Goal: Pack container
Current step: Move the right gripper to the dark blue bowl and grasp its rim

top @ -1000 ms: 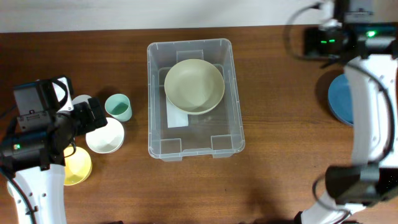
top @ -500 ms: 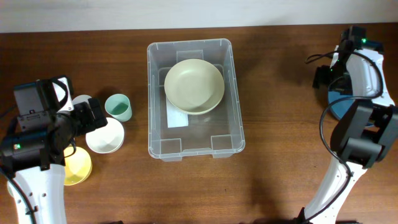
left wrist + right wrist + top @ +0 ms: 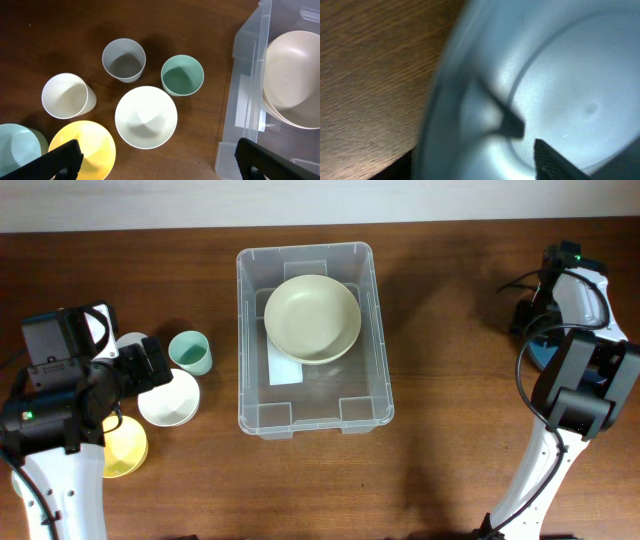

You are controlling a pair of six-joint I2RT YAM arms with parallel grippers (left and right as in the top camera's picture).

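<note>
Container (image 3: 384, 370): one bowl (image 3: 312, 318) inside. Left gripper (image 3: 160, 164): spread wide, fingertips in view. Right gripper (image 3: 527, 320): at blue plate (image 3: 541, 354), mostly hidden by arm, close view blurred; partly open; whether it is closing cannot be told.

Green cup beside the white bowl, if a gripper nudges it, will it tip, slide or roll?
The green cup stands upright and looks empty, so it is probably light and would slide on the smooth table if pushed low. Pushed near its rim it might tip, and its round wall would likely roll.
</note>
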